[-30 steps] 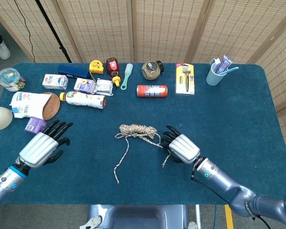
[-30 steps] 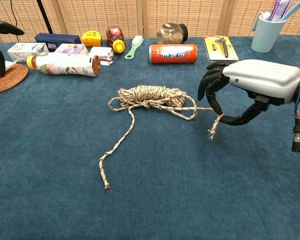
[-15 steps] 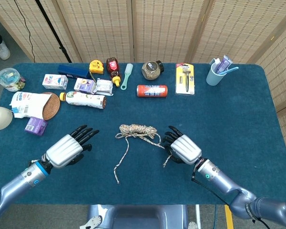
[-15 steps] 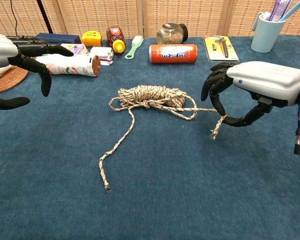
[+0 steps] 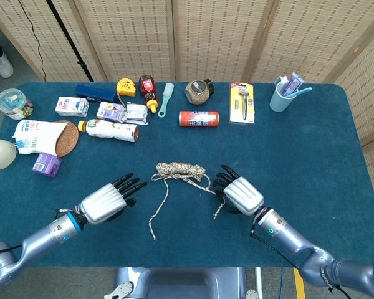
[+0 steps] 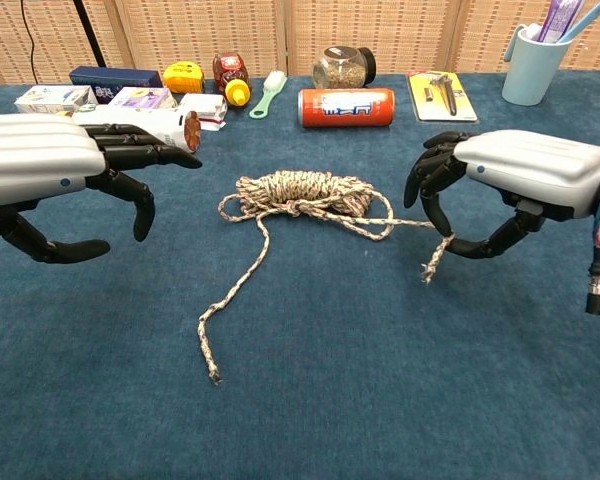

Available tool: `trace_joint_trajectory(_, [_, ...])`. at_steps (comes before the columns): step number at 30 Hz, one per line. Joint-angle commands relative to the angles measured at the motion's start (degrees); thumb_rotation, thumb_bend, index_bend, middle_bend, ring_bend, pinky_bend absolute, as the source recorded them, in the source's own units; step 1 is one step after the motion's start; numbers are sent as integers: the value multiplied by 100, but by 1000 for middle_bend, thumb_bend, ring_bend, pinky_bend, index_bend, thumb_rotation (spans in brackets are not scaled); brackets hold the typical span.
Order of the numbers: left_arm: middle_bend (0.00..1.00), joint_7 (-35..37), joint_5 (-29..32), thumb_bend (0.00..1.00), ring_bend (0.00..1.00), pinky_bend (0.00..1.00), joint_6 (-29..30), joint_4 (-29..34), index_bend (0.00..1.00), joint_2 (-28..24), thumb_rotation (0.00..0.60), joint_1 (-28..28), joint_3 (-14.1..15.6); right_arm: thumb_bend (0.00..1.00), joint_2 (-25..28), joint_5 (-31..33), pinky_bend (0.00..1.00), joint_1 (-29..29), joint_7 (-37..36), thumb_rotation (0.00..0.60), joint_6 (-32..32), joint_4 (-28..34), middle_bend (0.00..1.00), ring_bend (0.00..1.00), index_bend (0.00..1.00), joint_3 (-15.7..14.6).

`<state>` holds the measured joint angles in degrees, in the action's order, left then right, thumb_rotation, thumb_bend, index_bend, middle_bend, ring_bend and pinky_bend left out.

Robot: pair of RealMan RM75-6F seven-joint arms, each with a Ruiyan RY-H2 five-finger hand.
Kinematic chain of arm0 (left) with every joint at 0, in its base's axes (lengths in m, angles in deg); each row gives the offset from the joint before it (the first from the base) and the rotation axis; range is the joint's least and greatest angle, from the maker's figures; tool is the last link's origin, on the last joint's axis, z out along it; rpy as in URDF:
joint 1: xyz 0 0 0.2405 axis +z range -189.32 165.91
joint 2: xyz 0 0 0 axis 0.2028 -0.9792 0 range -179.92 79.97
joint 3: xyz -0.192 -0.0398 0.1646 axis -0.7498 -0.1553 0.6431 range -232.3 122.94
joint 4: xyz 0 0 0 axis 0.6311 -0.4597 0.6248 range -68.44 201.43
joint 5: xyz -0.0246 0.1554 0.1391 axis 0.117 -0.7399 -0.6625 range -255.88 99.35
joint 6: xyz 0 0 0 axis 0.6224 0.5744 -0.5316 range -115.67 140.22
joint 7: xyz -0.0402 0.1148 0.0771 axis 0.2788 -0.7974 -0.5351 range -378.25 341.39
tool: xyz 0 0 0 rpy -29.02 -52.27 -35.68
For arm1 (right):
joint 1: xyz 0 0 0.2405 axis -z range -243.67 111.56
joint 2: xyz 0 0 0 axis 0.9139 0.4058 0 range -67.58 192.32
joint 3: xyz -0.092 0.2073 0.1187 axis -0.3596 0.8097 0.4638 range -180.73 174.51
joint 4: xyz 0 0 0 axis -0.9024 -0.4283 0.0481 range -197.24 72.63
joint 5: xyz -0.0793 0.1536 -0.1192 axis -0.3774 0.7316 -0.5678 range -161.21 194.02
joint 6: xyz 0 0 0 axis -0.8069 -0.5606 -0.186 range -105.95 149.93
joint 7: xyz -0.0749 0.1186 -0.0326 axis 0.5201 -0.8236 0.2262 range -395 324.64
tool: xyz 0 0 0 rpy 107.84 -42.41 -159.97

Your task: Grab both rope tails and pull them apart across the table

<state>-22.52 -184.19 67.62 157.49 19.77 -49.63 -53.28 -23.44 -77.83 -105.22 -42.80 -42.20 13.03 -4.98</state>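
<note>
A coiled rope (image 6: 302, 192) lies mid-table, in front of a red can (image 6: 346, 107). The right hand (image 6: 500, 185) pinches its right tail (image 6: 432, 255). Left of the rope, the left hand (image 6: 65, 180) hovers, fingers spread, holding nothing.

Bare cloth all around the rope (image 6: 302, 193) — bottle (image 6: 140, 128), can (image 6: 346, 107) well behind.
</note>
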Motion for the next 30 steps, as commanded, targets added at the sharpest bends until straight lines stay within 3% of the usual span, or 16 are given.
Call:
trace_joint_trajectory(1, [0,56,5,405,0,0,-40,-60,438,94,600,-71,37,389,1,-6,0,4,-5,600,17,-13,314,185,618,-5])
trace_joint_trajectory(13, [0,-150,181,315,0,0,-91,-144,476,505,600,-205,20,389,-3,3,0,43,-45,600,66,-63,316,185,621,2])
trace_joint_trajectory(30, [0,-465,556,316,0,0,-362,-294,444,921,600,-403,-36,389,-40,74,0,105,-225,600,92,-228,317,184,625,50])
